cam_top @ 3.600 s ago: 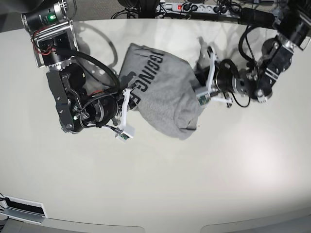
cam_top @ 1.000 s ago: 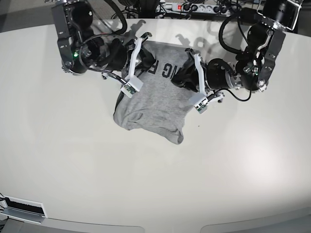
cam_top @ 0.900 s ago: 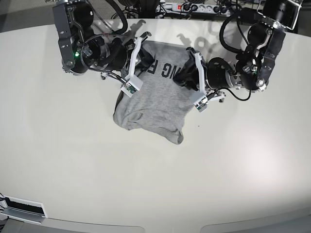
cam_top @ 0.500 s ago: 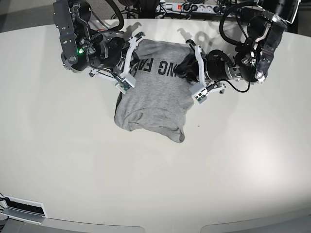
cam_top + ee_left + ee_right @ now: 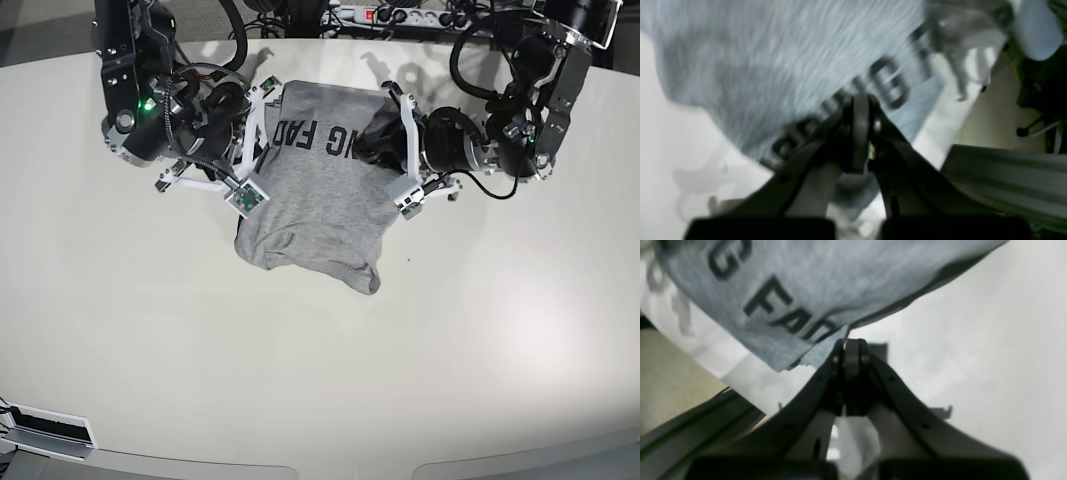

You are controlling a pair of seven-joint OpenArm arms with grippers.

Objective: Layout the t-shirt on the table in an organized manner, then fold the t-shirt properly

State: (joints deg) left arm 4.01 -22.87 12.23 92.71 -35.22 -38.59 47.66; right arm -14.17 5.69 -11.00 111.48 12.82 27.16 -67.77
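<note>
Surface: table [image 5: 480, 330], glossy off-white.
Item: t-shirt [image 5: 315, 205], heather-grey, wrinkled; lettered end far, hem near.
Left gripper [image 5: 858, 100]: closed, empty.
Right gripper [image 5: 850, 343]: closed, empty.

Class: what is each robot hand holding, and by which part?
Neither hand holds anything; the t-shirt lies on the table.

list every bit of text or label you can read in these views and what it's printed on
"FAD": black block letters on the t-shirt, clearest in the right wrist view.
"IG": black letters on the same shirt in the base view, just right of "FAD"; whatever follows is hidden by folds and the arm.
Left wrist view: black lettering on the shirt, too blurred to read.
The power strip behind the table: any markings too small to read.
</note>
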